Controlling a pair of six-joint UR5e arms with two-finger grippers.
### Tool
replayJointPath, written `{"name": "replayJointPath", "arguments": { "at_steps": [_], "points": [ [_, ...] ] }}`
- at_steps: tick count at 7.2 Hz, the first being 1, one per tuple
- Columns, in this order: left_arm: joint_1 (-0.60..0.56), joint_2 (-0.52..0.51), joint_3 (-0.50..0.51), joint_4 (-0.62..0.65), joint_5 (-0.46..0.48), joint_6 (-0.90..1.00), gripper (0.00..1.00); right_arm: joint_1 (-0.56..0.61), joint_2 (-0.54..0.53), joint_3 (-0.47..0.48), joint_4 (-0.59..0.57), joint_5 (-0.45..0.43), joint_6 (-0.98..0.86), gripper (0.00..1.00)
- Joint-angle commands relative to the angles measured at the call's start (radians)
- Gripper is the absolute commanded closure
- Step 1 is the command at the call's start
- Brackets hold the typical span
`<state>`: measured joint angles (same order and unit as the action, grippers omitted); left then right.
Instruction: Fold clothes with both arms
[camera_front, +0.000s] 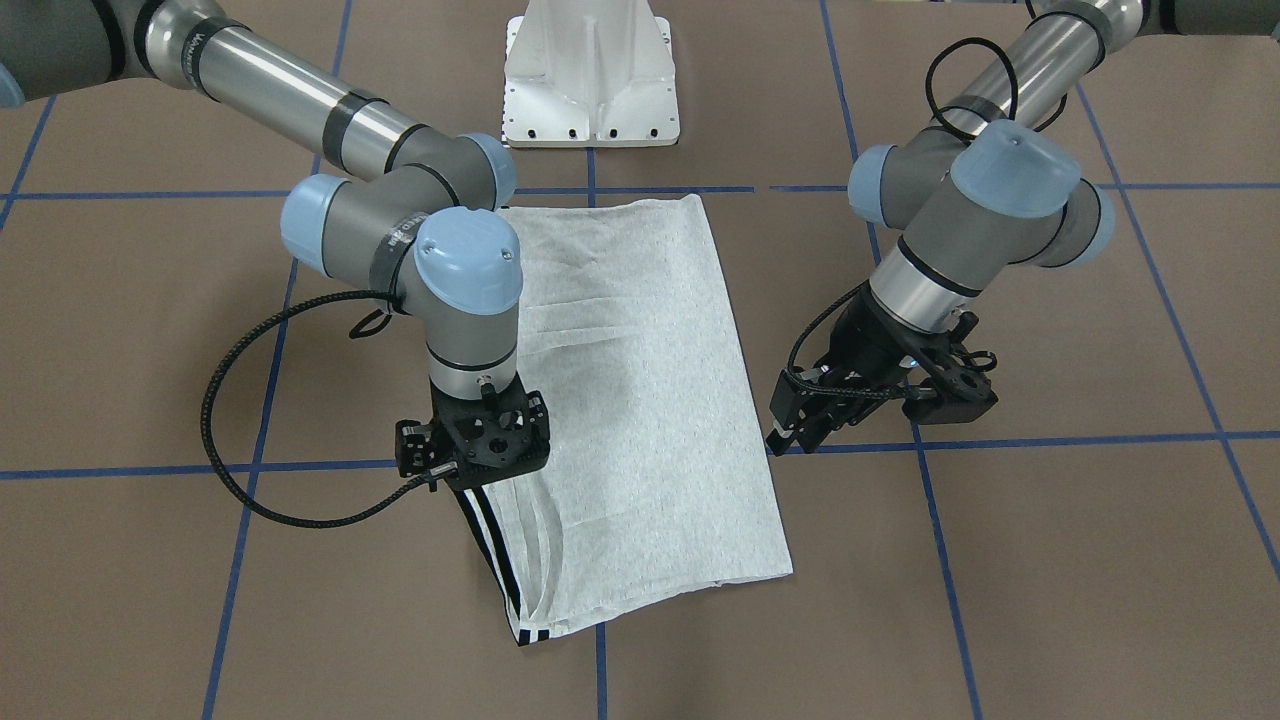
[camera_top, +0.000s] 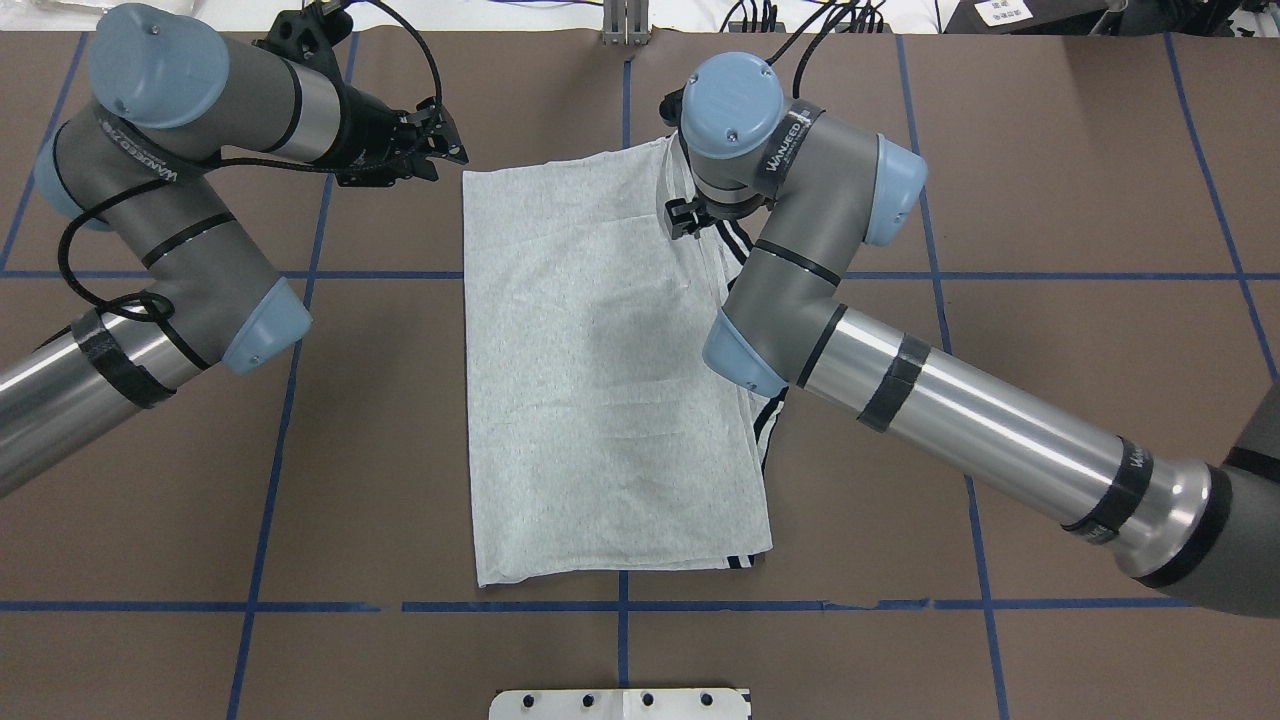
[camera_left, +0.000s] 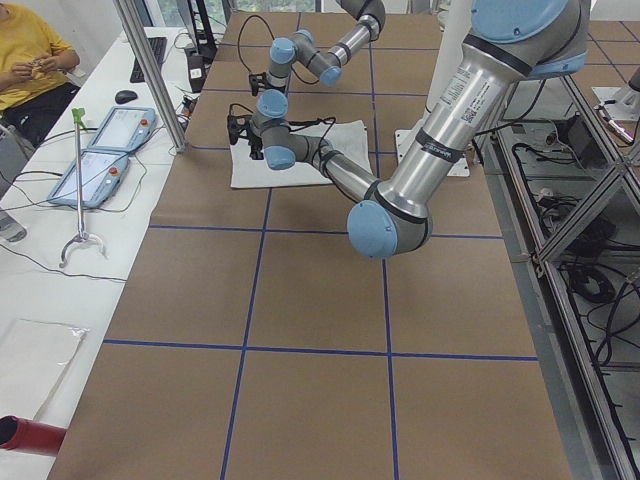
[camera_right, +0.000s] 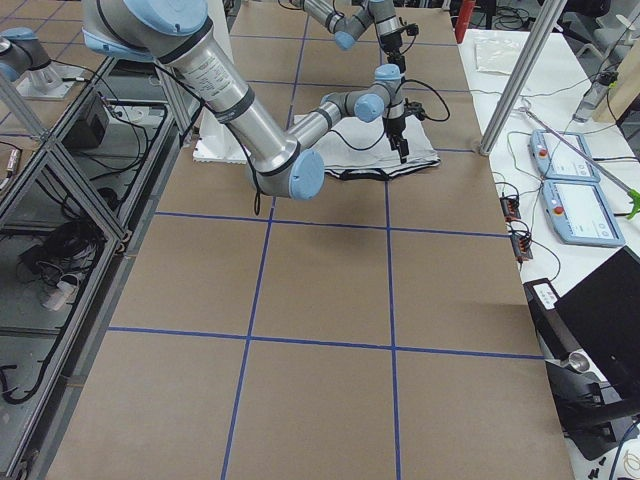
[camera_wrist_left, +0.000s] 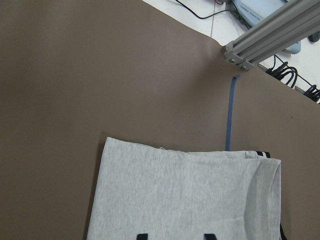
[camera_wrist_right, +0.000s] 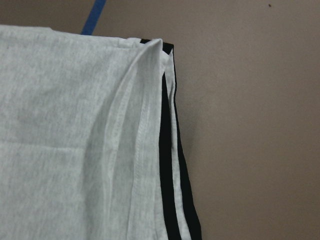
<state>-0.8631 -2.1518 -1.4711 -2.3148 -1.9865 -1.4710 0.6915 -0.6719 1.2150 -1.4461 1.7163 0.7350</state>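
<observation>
Two arms flank one folded T-shirt (camera_top: 600, 400) on the brown counter (camera_top: 1050, 200). At the overhead view's left you see the left arm (camera_top: 180, 250) bent in from the side. The left fingers (camera_front: 800, 425) hang just beside the shirt's left long edge, toward its far end, over bare counter and clear of the cloth. In that arm's wrist view two black tips sit well apart at the bottom edge, so those fingers are spread and hold nothing.

In the middle, the shirt lies flat as a long grey rectangle, plain side up, running away from the robot. Black stripes (camera_wrist_right: 166, 160) peek out along its right long edge.

On the right, the right arm (camera_top: 960, 410) reaches over that striped edge, its wrist pointing straight down near the shirt's far end. The right fingers (camera_right: 402, 148) are hidden beneath the wrist from above. Their own camera shows only the striped fold up close, but they are spread wide, not pinching the cloth.
</observation>
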Motion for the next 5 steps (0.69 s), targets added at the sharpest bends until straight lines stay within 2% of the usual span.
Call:
{"name": "replayJointPath", "arguments": {
  "at_steps": [1,3,5],
  "points": [
    [0.001,0.010,0.000,0.000,0.000,0.000,0.52,-0.003,0.090,-0.142,0.044,-0.010,0.014,0.00],
    [0.001,0.018,0.000,-0.003,0.000,0.001,0.52,-0.012,0.094,-0.188,0.047,-0.050,0.012,0.00],
    [0.001,0.020,0.000,-0.005,-0.012,0.001,0.51,-0.012,0.083,-0.227,0.099,-0.057,0.010,0.00]
  ]
}}
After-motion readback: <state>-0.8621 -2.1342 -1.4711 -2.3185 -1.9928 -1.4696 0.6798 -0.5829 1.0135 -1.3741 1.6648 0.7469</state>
